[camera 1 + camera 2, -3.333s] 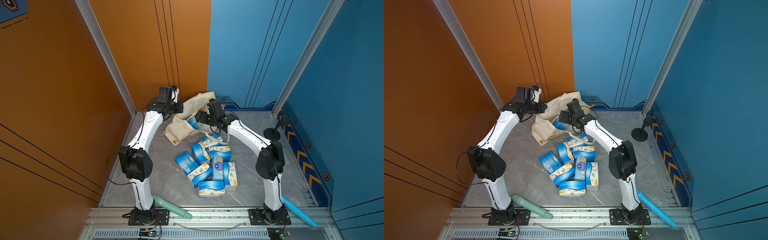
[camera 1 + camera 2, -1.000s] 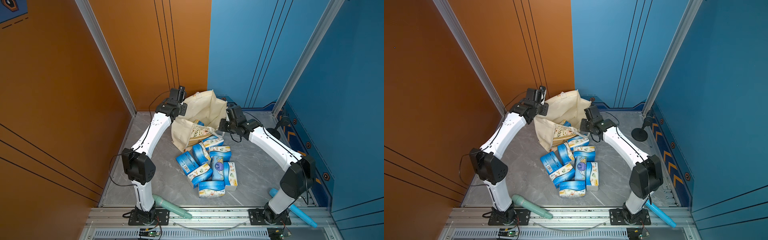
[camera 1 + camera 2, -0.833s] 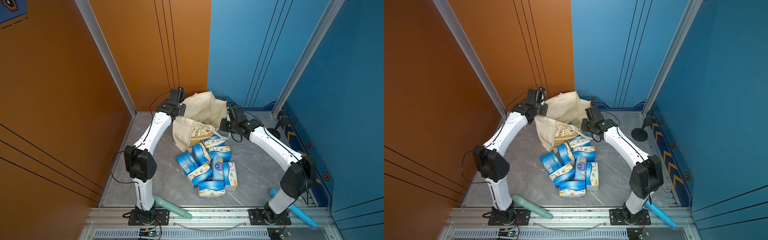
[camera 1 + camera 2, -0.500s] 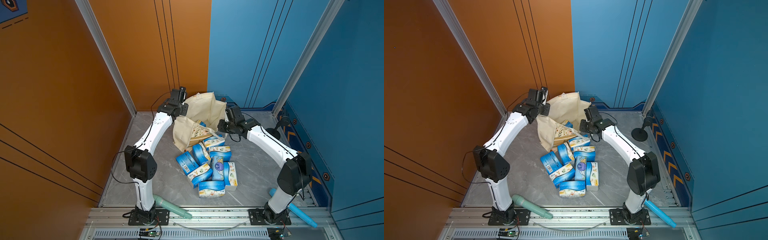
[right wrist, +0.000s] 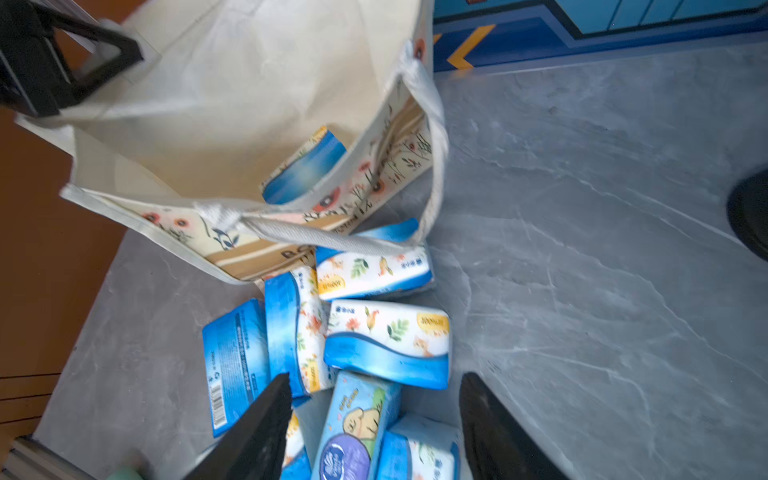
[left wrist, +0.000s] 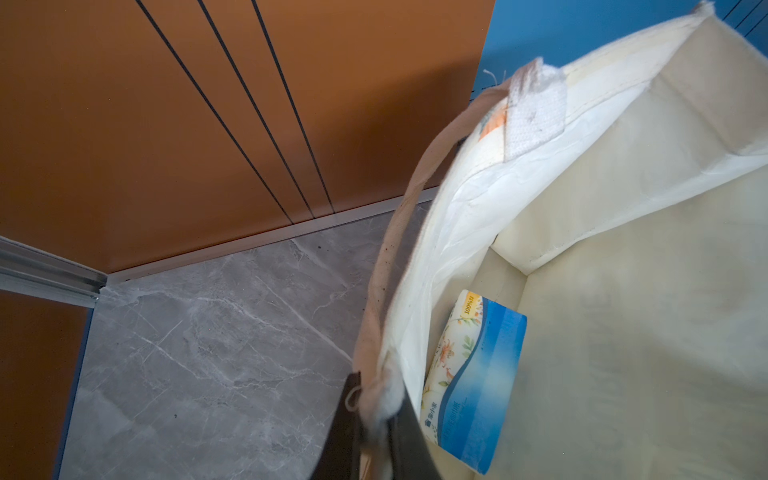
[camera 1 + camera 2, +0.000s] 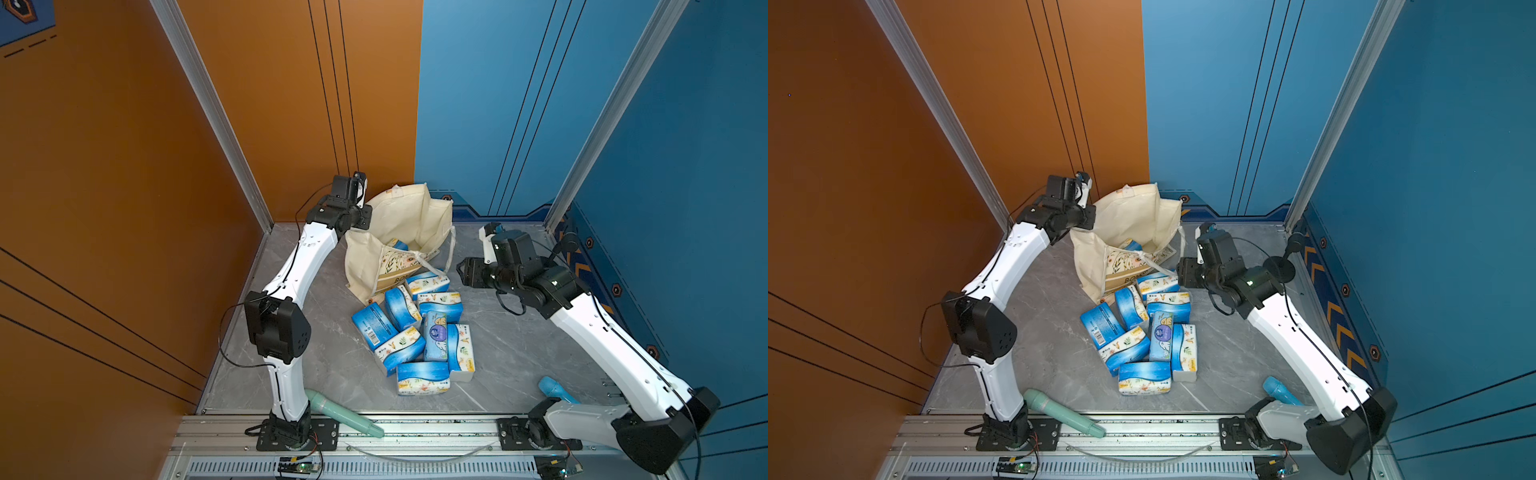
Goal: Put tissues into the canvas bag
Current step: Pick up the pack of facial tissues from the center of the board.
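Tissues [image 7: 415, 332] lie heaped mid-bench [image 7: 519, 332] against the canvas bag [image 7: 399, 216], one pack [image 6: 473, 382] inside, while your left pincer [image 6: 376, 419] clamps the bag's rim to hold its mouth open and your right pincer [image 5: 376, 377] hangs open, empty, beside the heap.

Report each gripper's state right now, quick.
Left gripper: shut on the canvas bag, pinching its rim.
Right gripper: open, holding nothing.
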{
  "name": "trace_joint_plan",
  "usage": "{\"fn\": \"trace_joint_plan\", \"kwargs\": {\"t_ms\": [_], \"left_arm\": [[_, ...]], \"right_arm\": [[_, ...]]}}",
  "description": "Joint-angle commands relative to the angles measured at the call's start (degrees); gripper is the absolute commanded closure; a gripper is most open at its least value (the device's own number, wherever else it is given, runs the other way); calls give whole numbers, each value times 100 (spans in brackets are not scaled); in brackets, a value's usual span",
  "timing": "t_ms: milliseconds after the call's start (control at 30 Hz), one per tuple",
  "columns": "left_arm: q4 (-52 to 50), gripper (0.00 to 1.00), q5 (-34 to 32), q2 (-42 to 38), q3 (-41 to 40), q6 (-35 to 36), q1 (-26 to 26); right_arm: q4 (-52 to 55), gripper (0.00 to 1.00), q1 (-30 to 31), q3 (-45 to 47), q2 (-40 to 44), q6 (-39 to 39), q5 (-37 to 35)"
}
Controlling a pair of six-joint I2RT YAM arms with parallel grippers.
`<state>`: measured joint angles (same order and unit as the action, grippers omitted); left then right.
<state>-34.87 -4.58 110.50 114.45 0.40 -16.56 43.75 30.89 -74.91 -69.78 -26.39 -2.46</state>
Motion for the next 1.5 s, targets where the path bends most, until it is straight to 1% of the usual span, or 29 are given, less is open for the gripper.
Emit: {"fn": "trace_joint_plan", "kwargs": {"t_ms": [0,100,167,200,233,333,500,700,900,1167,1367,1467], "left_arm": [[-41,100,288,74,77,-30,-23],[-42,100,283,48,86,-33,-32],[-46,100,282,28,83,-40,-27],[-42,100,282,17,82,-48,-32],[-46,100,287,13,79,-58,-36],[-44,100,300,-3,71,-59,-43],[-45,100,308,-14,31,-62,-67],[-45,100,327,-25,32,-67,-85],[-46,100,318,-22,16,-67,-85],[-50,100,342,2,26,-60,-93],[-46,100,359,33,67,-53,-100],[-48,100,361,33,69,-58,-98]], "right_arm": [[998,34,279,681,104,-375,-404],[1026,30,704,1159,161,-743,-362],[1009,26,891,1360,65,-933,-361],[1004,25,1150,1436,-11,-1014,-344],[1010,25,1248,1471,-71,-1078,-337],[989,24,1479,1672,-189,-1267,-360],[693,24,1695,2097,-279,-1512,-132],[523,24,1737,2236,-384,-1558,-165],[232,24,1752,2288,-431,-1567,231],[227,24,1692,2416,-566,-1574,93],[156,24,1587,2560,-819,-1580,-1],[114,30,1545,2564,-871,-1602,-17]]}}
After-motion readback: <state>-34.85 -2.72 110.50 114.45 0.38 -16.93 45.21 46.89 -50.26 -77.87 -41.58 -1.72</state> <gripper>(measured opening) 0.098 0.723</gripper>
